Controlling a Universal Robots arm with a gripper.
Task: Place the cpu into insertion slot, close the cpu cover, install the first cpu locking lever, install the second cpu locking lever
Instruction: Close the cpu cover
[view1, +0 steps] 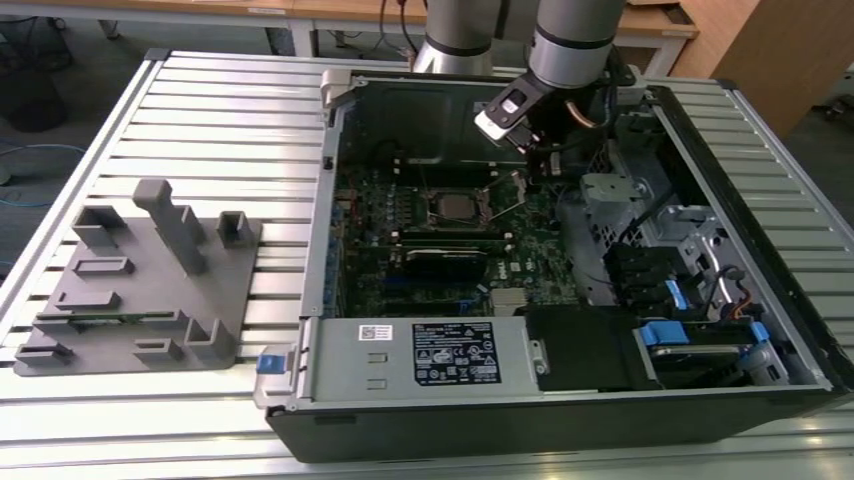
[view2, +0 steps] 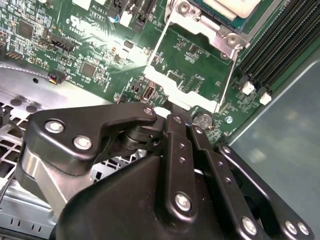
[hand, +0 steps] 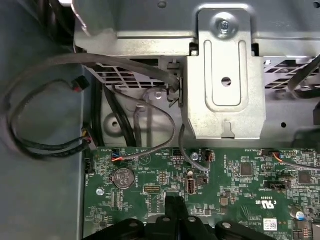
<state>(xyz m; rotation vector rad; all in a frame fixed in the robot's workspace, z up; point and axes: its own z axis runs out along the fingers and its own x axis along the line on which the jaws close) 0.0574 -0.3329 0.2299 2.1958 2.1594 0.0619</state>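
Cpu cover (view2: 182, 92), a thin, light but stiff metal frame, is swung open away from the insertion slot (view1: 430, 208) where the cpu (view2: 234, 6) already lies, and I judge its free edge the best place to hold, where my claw (view2: 170, 116) sits closed narrow, perhaps pinching it.

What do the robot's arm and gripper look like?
The arm is a smooth silver-grey cylinder with a darker grey band, and it ends in a pale block at the wrist. The gripper is glossy black, built of rounded linkage bars joined by silver screws.
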